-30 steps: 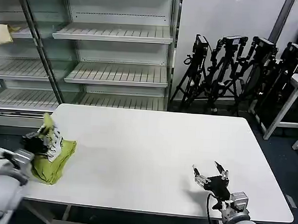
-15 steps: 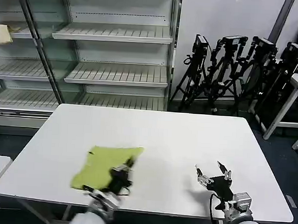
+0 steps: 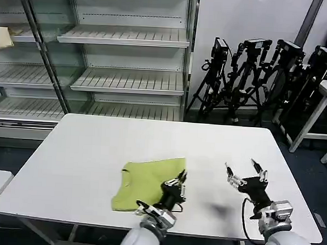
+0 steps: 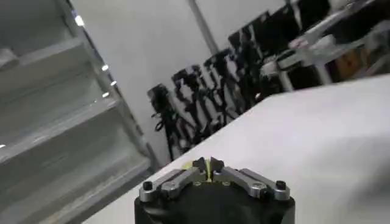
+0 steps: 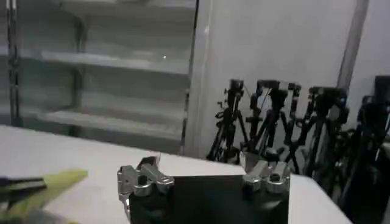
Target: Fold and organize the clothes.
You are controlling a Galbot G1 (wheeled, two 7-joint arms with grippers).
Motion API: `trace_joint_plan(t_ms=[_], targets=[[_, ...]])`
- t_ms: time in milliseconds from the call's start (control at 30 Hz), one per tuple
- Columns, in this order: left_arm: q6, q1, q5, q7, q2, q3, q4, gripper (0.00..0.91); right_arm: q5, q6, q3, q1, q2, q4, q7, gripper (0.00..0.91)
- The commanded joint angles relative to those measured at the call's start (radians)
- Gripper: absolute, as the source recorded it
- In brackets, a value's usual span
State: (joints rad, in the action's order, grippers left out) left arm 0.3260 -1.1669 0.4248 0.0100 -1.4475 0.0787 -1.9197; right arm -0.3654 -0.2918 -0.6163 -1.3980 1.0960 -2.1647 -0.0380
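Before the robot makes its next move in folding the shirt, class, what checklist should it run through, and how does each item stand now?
1. Left gripper shut on the shirt: ok, a sliver of lime fabric shows between its fingertips in the left wrist view.
2. Shirt fully on the table: ok.
3. Shirt lying flat: ok, though it is partly folded.
4. Right gripper open and apart from the shirt: ok.
5. Collar position: cannot tell.

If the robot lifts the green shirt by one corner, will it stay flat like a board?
Probably not. The shirt lies limp and slightly rumpled on the table, so it would likely droop. The left gripper, pinching its edge, would probably drag it easily; it looks thin and light.
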Motion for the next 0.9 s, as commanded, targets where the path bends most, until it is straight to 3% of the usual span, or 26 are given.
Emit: trace_joint_plan(t_ms=[33,167,300,433,533,733,900], targets=[[-0.05,0.07,-0.116,0.024,-0.064,0.082,0.025,0.907,-0.045,0.029,-0.063,0.111,-0.013,0.006,0.005,0.907],[-0.022,0.097,-0.251,0.024,-0.022,-0.038,-0.06,0.907,-0.045,0.023,-0.039,0.143,-0.02,0.034,0.009,0.907],[-0.012,0.101,-0.334,0.031,0.077,-0.209,-0.124,0.907,-0.04,0.03,-0.002,0.158,-0.023,0.073,0.014,0.907],[-0.126,0.05,-0.29,-0.035,0.161,-0.429,-0.068,0.907,-0.024,0.063,0.033,0.187,-0.035,0.133,0.018,0.907],[-0.148,0.015,-0.299,-0.05,0.196,-0.55,-0.034,0.907,-0.01,0.086,0.055,0.207,-0.044,0.189,0.029,0.907],[-0.174,-0.016,-0.317,-0.047,0.199,-0.632,-0.005,0.907,0.043,0.065,0.091,0.221,-0.031,0.205,0.04,0.907],[-0.17,-0.018,-0.317,-0.051,0.197,-0.619,-0.013,0.907,0.065,0.088,0.109,0.216,-0.02,0.209,0.043,0.907]])
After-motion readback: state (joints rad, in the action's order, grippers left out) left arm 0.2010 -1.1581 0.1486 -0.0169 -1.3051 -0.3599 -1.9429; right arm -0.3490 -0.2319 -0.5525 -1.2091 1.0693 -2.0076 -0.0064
